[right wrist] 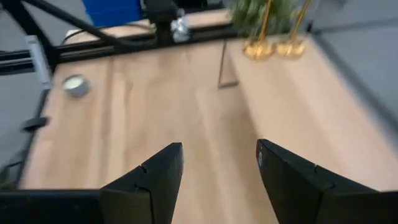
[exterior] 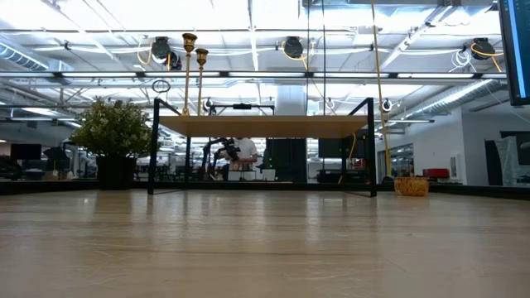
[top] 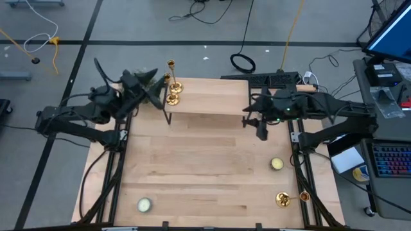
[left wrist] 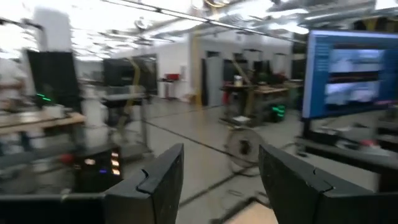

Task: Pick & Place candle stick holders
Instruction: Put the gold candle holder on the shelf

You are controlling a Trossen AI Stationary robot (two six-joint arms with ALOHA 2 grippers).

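High view: two candle stick holders (top: 172, 83) stand upright, just beside each other, on the left end of the raised shelf (top: 212, 96) at the far side of the surface (top: 192, 173); the third holder (top: 287, 199) stands upright at the near right corner. One candle (top: 277, 164) sits near that third holder, another candle (top: 144, 205) at the near left. Left gripper (top: 149, 90) hovers beside the green plant (top: 144, 77) by the shelf's left end; right gripper (top: 260, 125) hangs at the shelf's right end, and neither touches a holder. Low view: the two shelf holders (exterior: 193, 70) show as thin stems with small top cups above the shelf, with the plant (exterior: 114, 128) to one side; the third one isn't visible here. Left wrist view: left gripper (left wrist: 221, 186) is spread with nothing between its fingers (left wrist: 158, 183), looking out into the room. Right wrist view: right gripper (right wrist: 219, 180) is likewise spread and empty, over bare wood, with the two shelf holders (right wrist: 273, 43) far ahead. Handling judgement: polished metal, rigid, probably light but top-heavy on a narrow base, and slick. Best to pinch mid-stem or just above the flared base; grip across the stem. Containers: none in sight; the top cups look empty, though they're too small to confirm.
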